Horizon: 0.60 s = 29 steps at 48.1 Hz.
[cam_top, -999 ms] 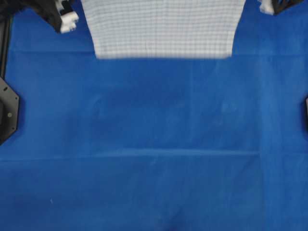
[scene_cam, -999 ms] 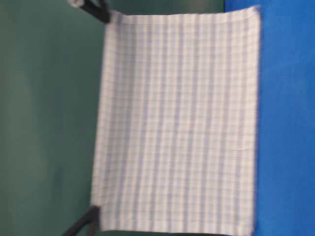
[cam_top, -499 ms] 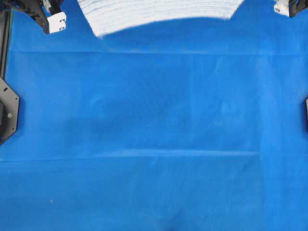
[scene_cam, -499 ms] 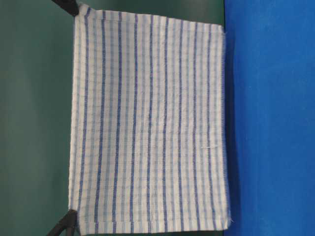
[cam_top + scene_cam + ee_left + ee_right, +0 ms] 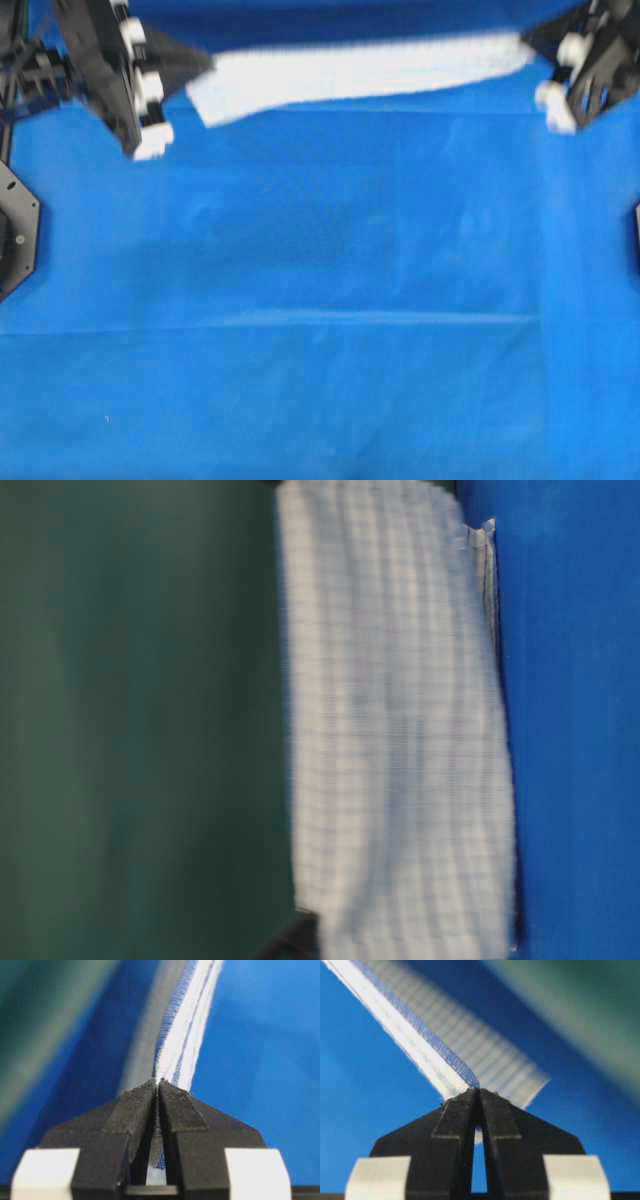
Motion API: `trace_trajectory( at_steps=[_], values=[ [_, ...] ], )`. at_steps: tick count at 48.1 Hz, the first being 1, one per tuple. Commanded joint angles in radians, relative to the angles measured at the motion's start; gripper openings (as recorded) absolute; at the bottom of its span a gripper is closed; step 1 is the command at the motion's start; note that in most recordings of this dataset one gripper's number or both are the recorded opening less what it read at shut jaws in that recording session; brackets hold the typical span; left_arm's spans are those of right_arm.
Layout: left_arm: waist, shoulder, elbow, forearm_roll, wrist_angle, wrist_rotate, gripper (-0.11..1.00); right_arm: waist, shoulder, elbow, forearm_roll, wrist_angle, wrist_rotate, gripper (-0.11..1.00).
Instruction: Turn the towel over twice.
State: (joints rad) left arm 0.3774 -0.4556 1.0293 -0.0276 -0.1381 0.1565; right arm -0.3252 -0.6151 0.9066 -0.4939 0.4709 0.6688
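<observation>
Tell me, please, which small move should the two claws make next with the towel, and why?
Probably lower it forward onto the table covering: the left claw and right claw each pinch a corner, and the towel hangs taut between them.

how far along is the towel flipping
Mid-flip. The left gripper and right gripper each pinch a corner of the towel, which hangs stretched between them over the far part of the blue table covering. How many turns are done cannot be told; laying it flat remains.

We see a table under a plain blue covering, faintly creased. The towel's lower edge seems to touch it.
</observation>
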Motion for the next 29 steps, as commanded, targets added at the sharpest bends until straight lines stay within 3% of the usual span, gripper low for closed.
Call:
trace_trajectory(
  at_steps=[1, 8, 21, 29],
  values=[
    [-0.064, 0.015, 0.014, -0.002, -0.012, -0.006, 0.02, 0.075, 0.015, 0.025, 0.021, -0.025, 0.034, 0.04],
    [-0.195, 0.067, 0.044, -0.003, -0.012, -0.041, 0.02, 0.189, 0.074, 0.078, 0.029, -0.058, 0.133, 0.04],
    [-0.353, 0.202, 0.063, -0.003, -0.021, -0.225, 0.02, 0.373, 0.235, 0.129, 0.029, -0.121, 0.318, 0.04],
    [-0.462, 0.281, 0.067, -0.003, -0.069, -0.287, 0.02, 0.479, 0.313, 0.129, 0.029, -0.16, 0.407, 0.04]
  ],
)
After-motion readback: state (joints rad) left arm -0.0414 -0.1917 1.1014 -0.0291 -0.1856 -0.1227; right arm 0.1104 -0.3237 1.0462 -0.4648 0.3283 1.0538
